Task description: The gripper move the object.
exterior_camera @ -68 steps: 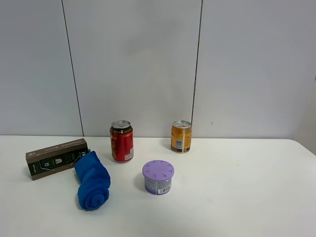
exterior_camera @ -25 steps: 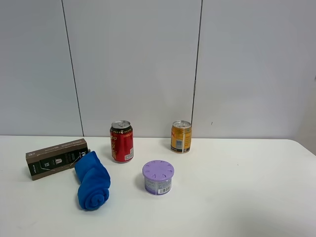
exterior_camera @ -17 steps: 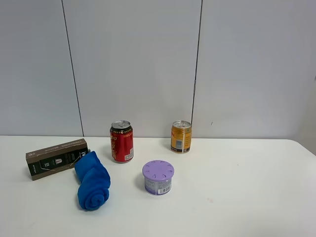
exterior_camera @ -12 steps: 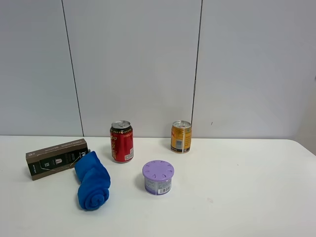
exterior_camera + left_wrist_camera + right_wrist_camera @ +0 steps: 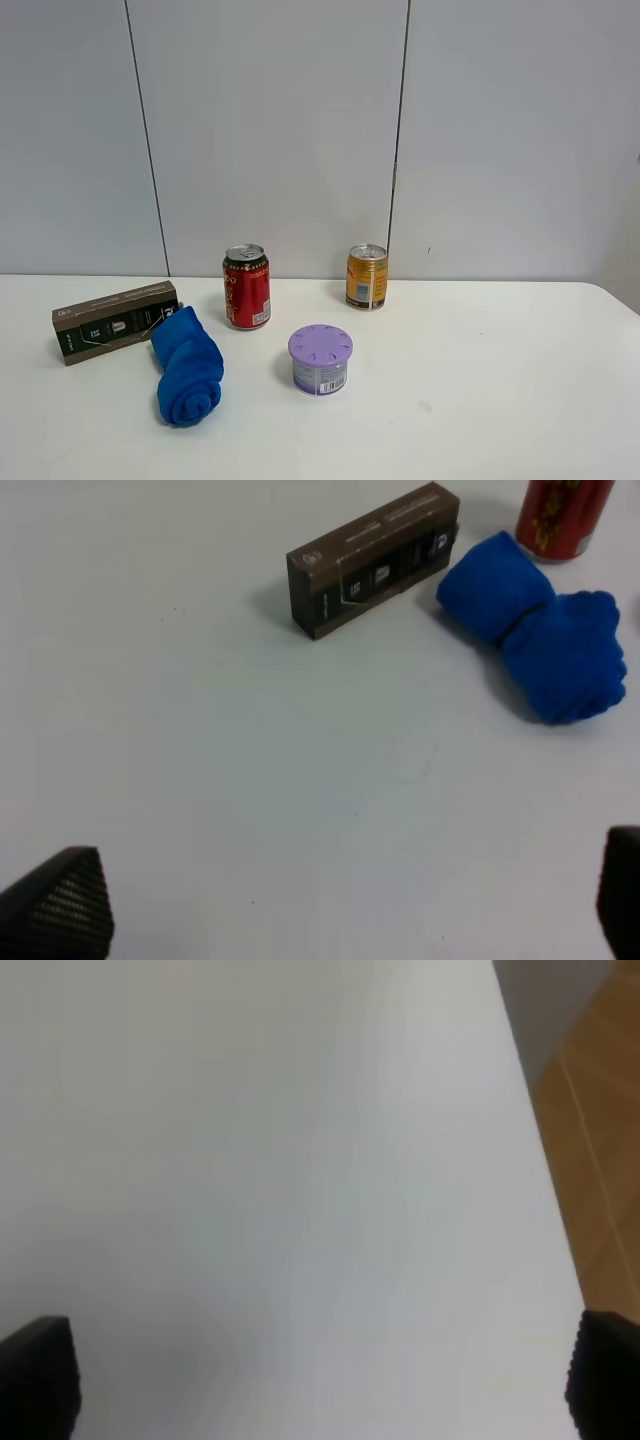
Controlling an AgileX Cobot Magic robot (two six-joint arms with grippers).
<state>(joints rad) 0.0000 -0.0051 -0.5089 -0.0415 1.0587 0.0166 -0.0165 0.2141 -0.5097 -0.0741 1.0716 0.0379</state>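
On the white table (image 5: 480,400) stand a red can (image 5: 247,287), an orange can (image 5: 367,277) and a purple-lidded round container (image 5: 320,359). A rolled blue towel (image 5: 187,366) lies beside a brown box (image 5: 115,320). No gripper shows in the exterior high view. In the left wrist view my left gripper (image 5: 340,910) is open, its fingertips (image 5: 60,905) wide apart above bare table, short of the brown box (image 5: 375,558), blue towel (image 5: 540,645) and red can (image 5: 560,515). In the right wrist view my right gripper (image 5: 320,1370) is open over bare table near its edge.
A grey panelled wall (image 5: 300,130) stands behind the table. The right wrist view shows the table's edge with wooden floor (image 5: 600,1110) beyond it.
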